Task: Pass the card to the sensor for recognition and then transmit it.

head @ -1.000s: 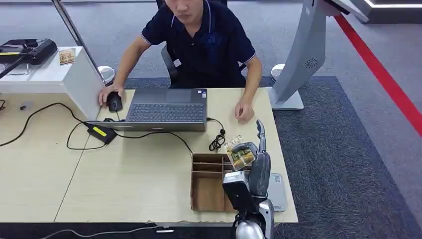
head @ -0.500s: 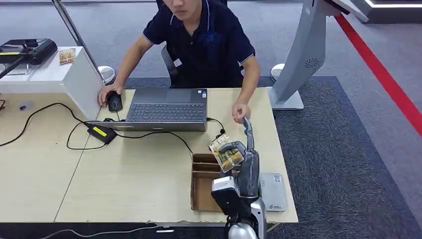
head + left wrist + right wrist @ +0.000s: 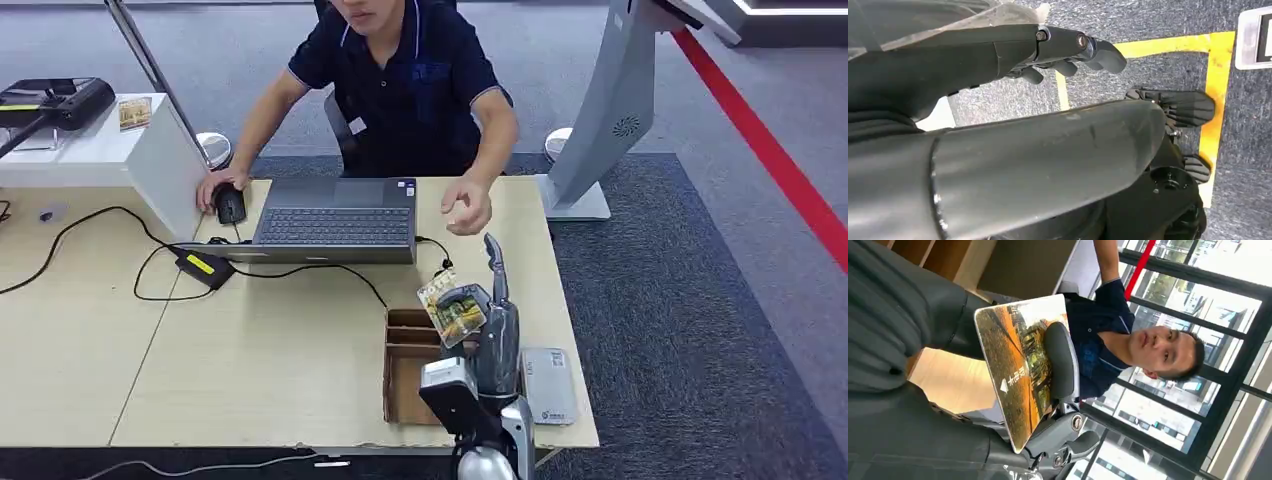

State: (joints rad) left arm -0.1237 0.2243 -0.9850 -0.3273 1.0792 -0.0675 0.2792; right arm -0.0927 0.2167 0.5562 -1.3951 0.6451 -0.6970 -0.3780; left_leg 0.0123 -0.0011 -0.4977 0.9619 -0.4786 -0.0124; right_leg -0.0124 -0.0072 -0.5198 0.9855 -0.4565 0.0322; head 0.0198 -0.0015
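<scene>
Your right hand (image 3: 478,318) was grasping the card (image 3: 452,309), pinned between the thumb and the darker fingers (image 3: 1060,367), and it held the card up above the far end of the cardboard tray (image 3: 400,385) near the tabletop's right edge. Your left hand (image 3: 1068,50) hung down by the floor with its fingers open and nearly straight and nothing in them. Judged from this, the pick-up was done and the card was already lifted toward the person (image 3: 410,80), so the handover looked like the step in hand; whether the reader had already read the card cannot be told from these pictures. The grey sensor pad (image 3: 547,386) lay flat at the tabletop's near right corner, just beside the tray and apart from the card. The person's hand (image 3: 466,207) was raised over the far right part of the tabletop, open and near the card but not touching it. Between the two lay a coiled black cable (image 3: 436,284), low on the tabletop and unlikely to block you. A laptop (image 3: 336,218) sat at the far edge, with a mouse (image 3: 230,204) under the person's other hand.
</scene>
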